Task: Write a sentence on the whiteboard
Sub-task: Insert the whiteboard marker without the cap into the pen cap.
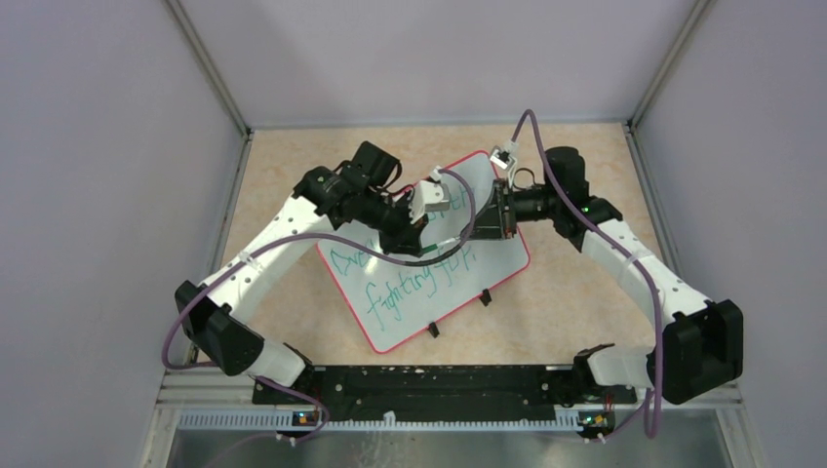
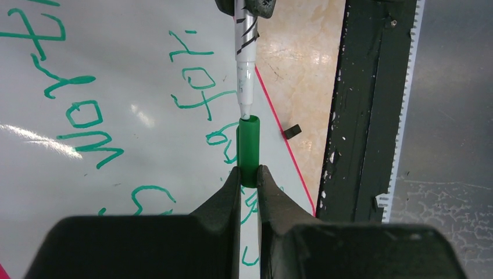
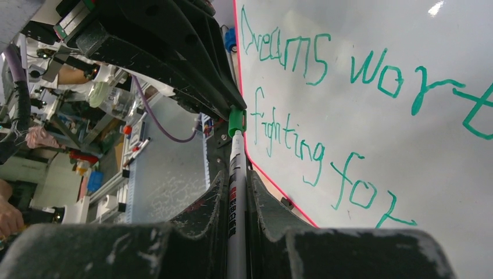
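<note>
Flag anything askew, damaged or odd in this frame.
The whiteboard lies skewed, diagonal to the table edges, and the sentence runs in uneven, slanting lines. Otherwise normal: the right gripper holds the marker, tip at the green cap pinched in the left gripper. No spill or damage visible.

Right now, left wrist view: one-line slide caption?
Left gripper holds the green cap at the marker tip, over the lettered whiteboard.

Support surface: a table (image 1: 585,292) with a beige, mottled top, walled at 9, 12 and 3 o'clock. One item lies directly on it: the whiteboard (image 1: 492,255), red-rimmed, near centre, skewed so its long axis runs roughly from 8 to 2 o'clock. Two small black feet (image 1: 485,297) show along its 5 o'clock edge, touching the tabletop. A black mounting rail (image 1: 429,385) spans the 6 o'clock edge.
</note>
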`<state>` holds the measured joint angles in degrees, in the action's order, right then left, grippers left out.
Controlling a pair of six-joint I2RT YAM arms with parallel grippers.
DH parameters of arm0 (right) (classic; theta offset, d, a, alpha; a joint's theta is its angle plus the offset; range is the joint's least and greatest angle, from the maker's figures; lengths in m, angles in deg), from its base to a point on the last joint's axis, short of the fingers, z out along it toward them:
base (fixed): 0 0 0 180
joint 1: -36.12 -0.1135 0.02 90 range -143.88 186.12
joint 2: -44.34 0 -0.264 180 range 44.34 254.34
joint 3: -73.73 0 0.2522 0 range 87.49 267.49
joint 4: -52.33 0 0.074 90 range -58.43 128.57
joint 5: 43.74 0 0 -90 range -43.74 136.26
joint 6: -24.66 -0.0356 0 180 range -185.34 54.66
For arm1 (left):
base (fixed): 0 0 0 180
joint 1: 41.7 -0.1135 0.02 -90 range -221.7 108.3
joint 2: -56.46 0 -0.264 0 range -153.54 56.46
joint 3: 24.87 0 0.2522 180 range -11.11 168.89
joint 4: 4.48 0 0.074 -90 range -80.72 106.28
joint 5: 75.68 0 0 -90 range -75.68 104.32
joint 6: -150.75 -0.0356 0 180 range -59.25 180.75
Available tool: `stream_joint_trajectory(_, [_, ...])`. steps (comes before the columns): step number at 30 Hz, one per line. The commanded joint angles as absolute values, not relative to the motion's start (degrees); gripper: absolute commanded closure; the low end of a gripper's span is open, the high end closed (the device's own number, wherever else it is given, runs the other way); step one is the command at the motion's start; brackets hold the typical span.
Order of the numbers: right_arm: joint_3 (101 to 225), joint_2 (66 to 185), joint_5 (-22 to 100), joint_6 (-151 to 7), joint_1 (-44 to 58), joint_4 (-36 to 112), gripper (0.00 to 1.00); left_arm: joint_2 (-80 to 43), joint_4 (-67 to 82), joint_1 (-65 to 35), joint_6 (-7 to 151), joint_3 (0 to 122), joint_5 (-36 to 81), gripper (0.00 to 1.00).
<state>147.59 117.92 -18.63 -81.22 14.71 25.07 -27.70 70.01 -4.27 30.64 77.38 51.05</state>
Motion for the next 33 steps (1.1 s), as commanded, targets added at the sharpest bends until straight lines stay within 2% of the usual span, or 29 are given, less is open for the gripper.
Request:
stream_joint_trajectory(1, [150.3, 118.4, -18.2, -79.5, 13.1, 25.7, 1.00, -28.7, 68.8, -3.7, 31.4, 80.6, 52.8, 1.00])
stream_joint_trajectory(13, [150.1, 119.7, -16.5, -77.8, 10.8, 24.8, 1.00, -30.2, 67.9, -2.6, 32.4, 83.0, 52.3, 1.00])
stream_joint_trajectory(20, [148.1, 120.2, -18.4, -81.9, 10.6, 30.9, 1.00, -30.8, 66.7, -2.6, 33.6, 86.5, 54.2, 0.99])
stream_joint_trajectory(22, [148.6, 120.1, -18.7, -82.5, 10.6, 31.7, 1.00, -30.5, 65.6, -2.6, 33.8, 87.9, 55.1, 0.91])
stream_joint_trajectory(30, [147.9, 119.5, -21.7, -92.6, 14.2, 42.4, 1.00, -25.9, 61.1, -2.9, 35.3, 86.6, 52.6, 0.70])
stream_joint_trajectory(33, [147.7, 119.4, -22.4, -95.3, 14.8, 45.1, 1.00, -23.9, 59.7, -3.7, 35.9, 85.8, 53.0, 0.60])
